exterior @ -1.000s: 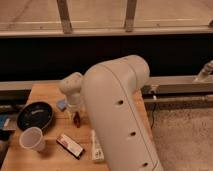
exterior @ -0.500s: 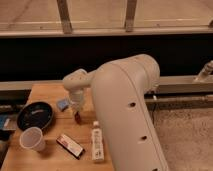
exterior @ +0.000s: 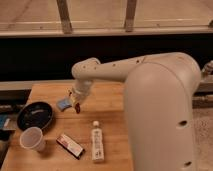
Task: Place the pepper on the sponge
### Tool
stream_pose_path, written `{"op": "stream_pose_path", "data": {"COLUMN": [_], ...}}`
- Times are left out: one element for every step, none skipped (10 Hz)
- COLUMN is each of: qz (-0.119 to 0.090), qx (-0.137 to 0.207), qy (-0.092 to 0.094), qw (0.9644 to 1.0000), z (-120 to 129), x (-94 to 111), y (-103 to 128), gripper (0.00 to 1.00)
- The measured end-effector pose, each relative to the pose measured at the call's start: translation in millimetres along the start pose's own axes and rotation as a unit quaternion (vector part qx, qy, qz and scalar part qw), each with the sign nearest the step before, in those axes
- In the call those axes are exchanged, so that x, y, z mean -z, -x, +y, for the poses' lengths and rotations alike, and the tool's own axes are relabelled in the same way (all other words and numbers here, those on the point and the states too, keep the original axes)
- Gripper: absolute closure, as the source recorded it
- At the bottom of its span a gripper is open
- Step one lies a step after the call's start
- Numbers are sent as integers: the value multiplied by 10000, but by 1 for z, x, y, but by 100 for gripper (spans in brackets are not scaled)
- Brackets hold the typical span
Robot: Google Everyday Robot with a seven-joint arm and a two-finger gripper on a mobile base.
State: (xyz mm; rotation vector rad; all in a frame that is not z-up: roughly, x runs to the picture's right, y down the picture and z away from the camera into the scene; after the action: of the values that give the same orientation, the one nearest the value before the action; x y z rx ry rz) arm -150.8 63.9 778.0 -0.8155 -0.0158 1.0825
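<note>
My gripper [exterior: 76, 99] hangs from the white arm over the left middle of the wooden table [exterior: 107, 102]. It is shut on the pepper [exterior: 77, 106], a small dark red piece that dangles just below the fingers, above the tabletop. The sponge [exterior: 63, 103], a light blue pad, lies flat on the table right beside the gripper on its left. Part of the sponge is covered by the gripper. The pepper hangs at the sponge's right edge, not resting on it.
A round black pan [exterior: 35, 115] sits left of the sponge. In front are a pale cup [exterior: 32, 138], a red-and-white packet [exterior: 70, 146] and a white bottle [exterior: 97, 141] lying down. The arm's bulky body [exterior: 165, 115] fills the right side.
The arm's bulk has swung to the right, uncovering the bottle. The gripper with the pepper has stayed close beside the sponge, but has risen well above the table.
</note>
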Motion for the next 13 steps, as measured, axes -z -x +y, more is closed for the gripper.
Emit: {"op": "stream_pose_path", "data": {"qz": [-231,-350,-358,-328,-281,-223,-148,-88,12,129,228,291,397], "qx": [73,161,304,422,509,595,674,711,755,790,844,875,888], "qy": [336,554,674,721,746,768,776,765,740,730,731,732,711], "qw": [9991,9977,9966,9960,9955,9950,9946,9945,9944,9941,9935,9931,9927], "z": [1,5,11,16,21,25,29,31,32,33,37,39,36], "x": [9,12,11,7,3,-2,-10,-15,-25,-37,-46,-51,-60], "y": [7,14,23,31,37,43,48,51,54,55,56,56,56], "gripper": [100,100,100,100,100,100,100,100,100,100,100,100,100]}}
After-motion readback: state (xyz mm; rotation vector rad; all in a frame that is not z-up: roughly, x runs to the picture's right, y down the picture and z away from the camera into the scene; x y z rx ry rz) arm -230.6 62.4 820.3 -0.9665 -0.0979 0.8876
